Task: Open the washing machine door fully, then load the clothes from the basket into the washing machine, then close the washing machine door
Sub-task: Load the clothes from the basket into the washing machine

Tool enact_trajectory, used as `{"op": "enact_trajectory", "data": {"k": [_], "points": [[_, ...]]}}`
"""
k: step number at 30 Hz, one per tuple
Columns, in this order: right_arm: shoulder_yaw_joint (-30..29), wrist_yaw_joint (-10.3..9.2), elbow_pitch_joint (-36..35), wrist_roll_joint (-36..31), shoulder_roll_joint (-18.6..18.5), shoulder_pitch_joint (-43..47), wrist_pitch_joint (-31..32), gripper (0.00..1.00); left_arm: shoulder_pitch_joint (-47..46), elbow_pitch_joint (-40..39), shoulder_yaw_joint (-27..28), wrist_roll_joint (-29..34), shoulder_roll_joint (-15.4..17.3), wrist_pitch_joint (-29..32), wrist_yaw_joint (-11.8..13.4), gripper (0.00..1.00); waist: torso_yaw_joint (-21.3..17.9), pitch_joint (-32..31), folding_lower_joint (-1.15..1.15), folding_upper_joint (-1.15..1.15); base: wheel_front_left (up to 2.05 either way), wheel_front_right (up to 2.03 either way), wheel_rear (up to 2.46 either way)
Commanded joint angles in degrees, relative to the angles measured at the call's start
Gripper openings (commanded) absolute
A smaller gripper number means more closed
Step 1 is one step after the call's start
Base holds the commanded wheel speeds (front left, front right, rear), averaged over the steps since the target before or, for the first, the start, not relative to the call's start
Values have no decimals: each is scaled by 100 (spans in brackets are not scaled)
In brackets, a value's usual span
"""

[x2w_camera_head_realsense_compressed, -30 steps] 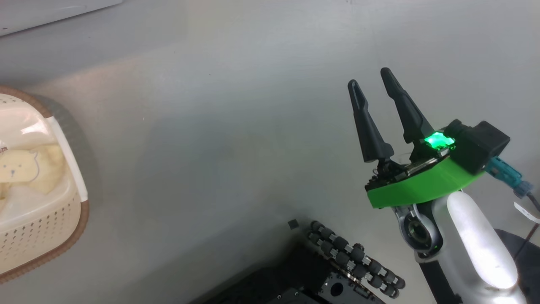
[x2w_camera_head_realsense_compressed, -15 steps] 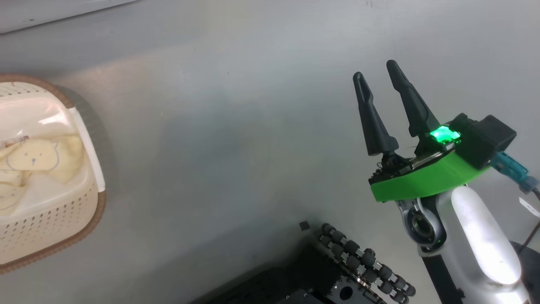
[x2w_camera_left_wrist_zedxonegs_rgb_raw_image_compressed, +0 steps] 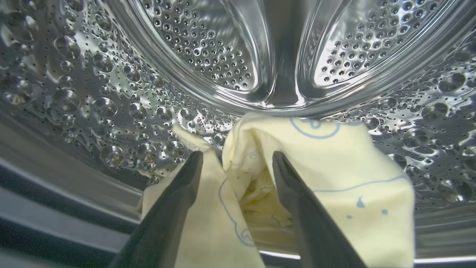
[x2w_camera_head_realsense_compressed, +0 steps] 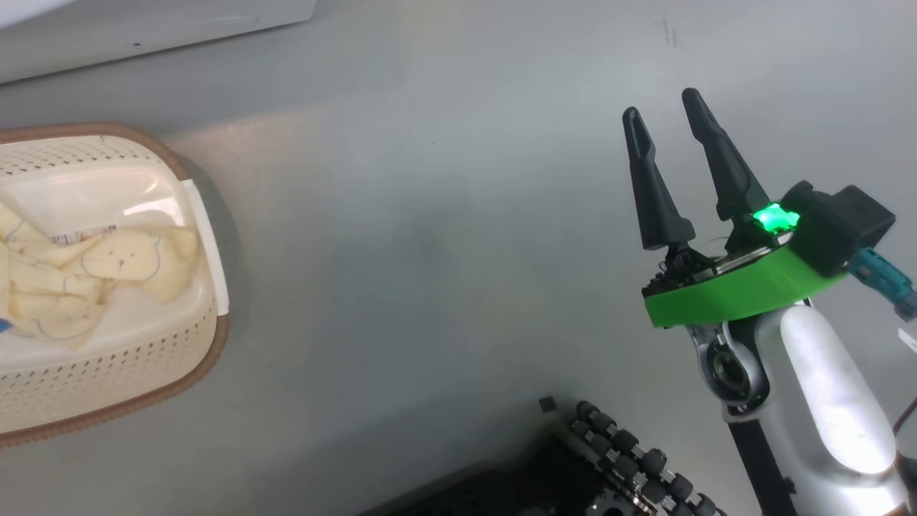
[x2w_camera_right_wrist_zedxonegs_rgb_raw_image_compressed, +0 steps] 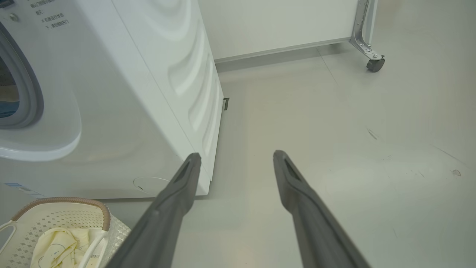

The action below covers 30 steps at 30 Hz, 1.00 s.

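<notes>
Your left gripper (x2w_camera_left_wrist_zedxonegs_rgb_raw_image_compressed: pixel 238 154) is spread inside the drum (x2w_camera_left_wrist_zedxonegs_rgb_raw_image_compressed: pixel 111 93); your right gripper (x2w_camera_head_realsense_compressed: pixel 661 102) is spread over the floor (x2w_camera_head_realsense_compressed: pixel 430 251).
Head view: right fingers apart and empty. The basket (x2w_camera_head_realsense_compressed: pixel 208 358) sits well off to their left, clothes (x2w_camera_head_realsense_compressed: pixel 107 265) still in it. Left wrist view: fingers apart, a cream garment (x2w_camera_left_wrist_zedxonegs_rgb_raw_image_compressed: pixel 334 163) lying loose between and around them on the drum wall. Right wrist view: the washing machine (x2w_camera_right_wrist_zedxonegs_rgb_raw_image_compressed: pixel 122 93) stands just behind the basket, grey gasket (x2w_camera_right_wrist_zedxonegs_rgb_raw_image_compressed: pixel 26 85) showing.
</notes>
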Motion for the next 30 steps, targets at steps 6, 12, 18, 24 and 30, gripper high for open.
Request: {"op": "enact_trajectory", "data": {"k": [6, 12, 18, 24, 30], "points": [[-135, 10, -60, -155, -49, 160, -38, 100, 850, -529, 273, -324, 137, -212, 162, 100, 319, -383, 0, 0, 0, 0, 0], [-265, 10, 39, -287, -49, 202, -37, 100, 1957, -1138, 435, -534, -3, -609, 426, 100, 532, -720, 0, 0, 0, 0, 0], [-412, 10, 123, -417, -49, 254, 13, 100, 3210, -1914, 497, -561, -183, -1109, 788, 100, 689, -1093, 0, 0, 0, 0, 0], [-527, 10, 173, -531, -49, 403, 123, 100, 4519, -2674, 463, -495, -451, -1543, 1266, 100, 815, -1506, 0, 0, 0, 0, 0], [-603, 10, 174, -628, -49, 638, 256, 100, 5580, -3295, 450, -492, -749, -1914, 1654, 100, 935, -1936, 0, 0, 0, 0, 0]]}}
